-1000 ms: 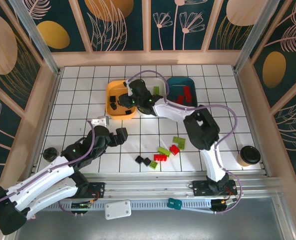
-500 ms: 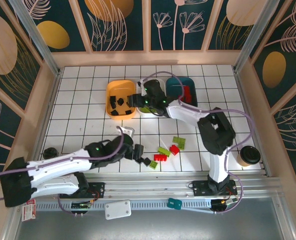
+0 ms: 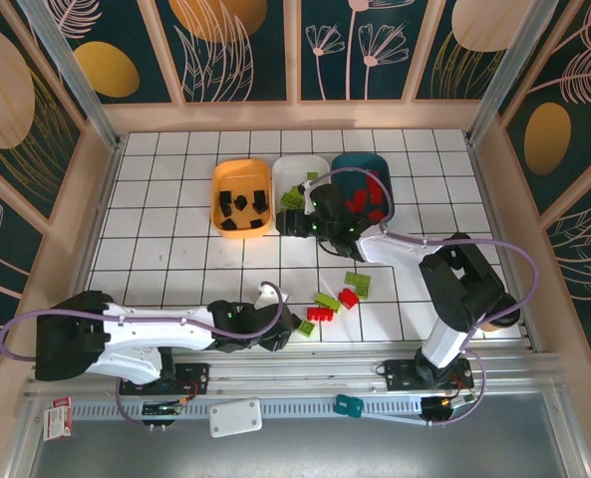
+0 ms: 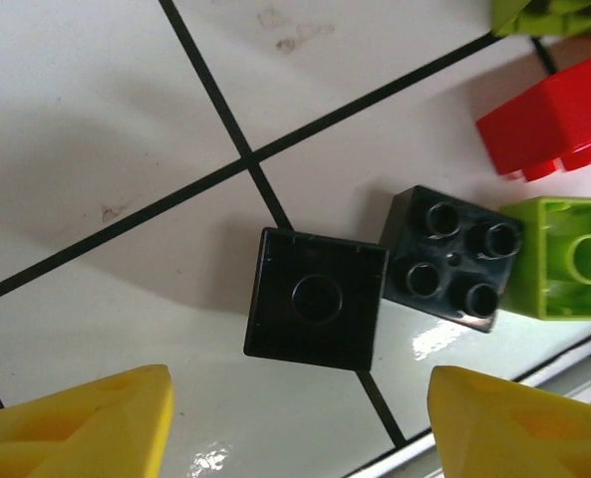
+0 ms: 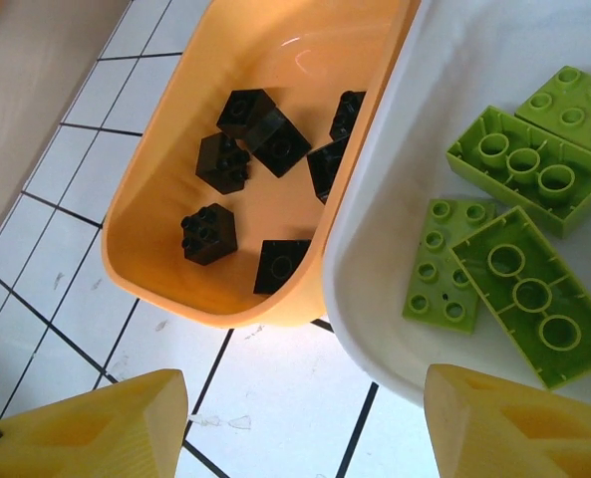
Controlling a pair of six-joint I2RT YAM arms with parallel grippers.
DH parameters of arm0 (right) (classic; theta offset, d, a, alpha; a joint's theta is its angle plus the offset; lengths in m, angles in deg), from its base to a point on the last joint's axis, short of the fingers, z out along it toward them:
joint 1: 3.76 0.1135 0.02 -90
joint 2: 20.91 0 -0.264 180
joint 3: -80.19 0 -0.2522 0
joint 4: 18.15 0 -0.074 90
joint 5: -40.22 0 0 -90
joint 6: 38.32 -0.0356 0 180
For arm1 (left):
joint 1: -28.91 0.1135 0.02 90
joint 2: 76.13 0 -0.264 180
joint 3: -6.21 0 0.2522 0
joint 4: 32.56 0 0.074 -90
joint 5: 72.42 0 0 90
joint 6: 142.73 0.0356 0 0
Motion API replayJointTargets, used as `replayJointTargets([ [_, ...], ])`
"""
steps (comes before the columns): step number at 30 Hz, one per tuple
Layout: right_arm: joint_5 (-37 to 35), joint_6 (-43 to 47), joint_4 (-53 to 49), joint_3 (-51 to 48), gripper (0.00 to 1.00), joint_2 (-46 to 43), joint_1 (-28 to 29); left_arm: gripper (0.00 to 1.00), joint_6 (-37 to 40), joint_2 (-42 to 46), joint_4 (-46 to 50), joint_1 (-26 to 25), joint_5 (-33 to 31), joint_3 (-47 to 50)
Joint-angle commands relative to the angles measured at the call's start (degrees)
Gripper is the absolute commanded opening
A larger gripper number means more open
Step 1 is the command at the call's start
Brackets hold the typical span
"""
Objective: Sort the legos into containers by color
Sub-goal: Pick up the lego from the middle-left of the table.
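Note:
Two black legos lie side by side on the white tiles, one upside down [image 4: 317, 312] and one studs up [image 4: 452, 261]. My left gripper [image 4: 300, 430] hangs open just short of them, low at the table's near edge [image 3: 283, 331], holding nothing. A lime brick [image 4: 566, 257] and a red brick [image 4: 549, 124] lie close by. My right gripper [image 5: 305, 430] is open and empty over the tiles, in front of the orange tray [image 5: 285, 50] and white tray [image 5: 395, 259]. The orange tray holds several black bricks [image 5: 260, 134]; the white one holds green bricks [image 5: 529, 169]. The teal tray [image 3: 350, 164] holds red bricks.
Loose green bricks [image 3: 357, 283] and red bricks [image 3: 320, 315] lie between the arms. A brown cup [image 3: 497, 310] stands at the right edge and a small black object [image 3: 98, 305] at the left. A metal rail runs along the near edge.
My left arm came down toward the near edge and somewhat right to the black bricks, its jaws narrowing. My right gripper drew back from over the orange tray to the white tray's front and opened wider.

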State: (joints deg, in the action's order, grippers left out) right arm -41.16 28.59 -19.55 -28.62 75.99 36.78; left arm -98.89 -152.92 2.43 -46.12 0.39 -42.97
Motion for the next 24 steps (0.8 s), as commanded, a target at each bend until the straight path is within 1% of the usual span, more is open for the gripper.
replayJointTargets([
  [1, -1.04, -0.64, 2.95, -0.69, 0.65, -3.68, -0.32, 0.66, 0.92, -2.98, -0.25, -0.21, -1.57, -2.28],
  [4, -1.23, -0.62, 2.68, -0.94, 0.65, -4.6, -0.35, 0.63, 2.29, -5.77, -0.61, 0.66, -2.07, -3.58],
  [9, -1.68, -0.46, 2.58, -1.53, 0.65, -6.11, -0.37, 0.58, 4.12, -7.12, -3.32, 3.27, -0.62, -3.69],
  [11, -1.72, -0.46, 2.67, -1.92, 0.65, -6.67, -0.37, 0.54, 4.66, -7.66, -3.51, 3.76, -0.43, -4.03],
  [13, -1.84, -0.47, 2.75, -2.35, 0.65, -7.21, -0.37, 0.47, 4.92, -8.1, -3.52, 3.99, -0.33, -4.3],
  [17, -2.4, -0.42, 2.55, -2.77, 0.65, -8.09, -0.37, 0.39, 4.85, -8.29, -4.05, 3.93, 0.35, -3.98],
  [21, -3.25, -0.35, 2.32, -3.57, 0.65, -9.54, -0.45, 0.33, 3.97, -5.75, -2.92, 4.64, -1.15, -3.87],
  [24, -3.43, -0.57, 2.5, -4.77, 0.65, -11.31, -0.45, 0.31, 3.69, -0.31, -3.03, 8.43, -1.4, -3.12],
])
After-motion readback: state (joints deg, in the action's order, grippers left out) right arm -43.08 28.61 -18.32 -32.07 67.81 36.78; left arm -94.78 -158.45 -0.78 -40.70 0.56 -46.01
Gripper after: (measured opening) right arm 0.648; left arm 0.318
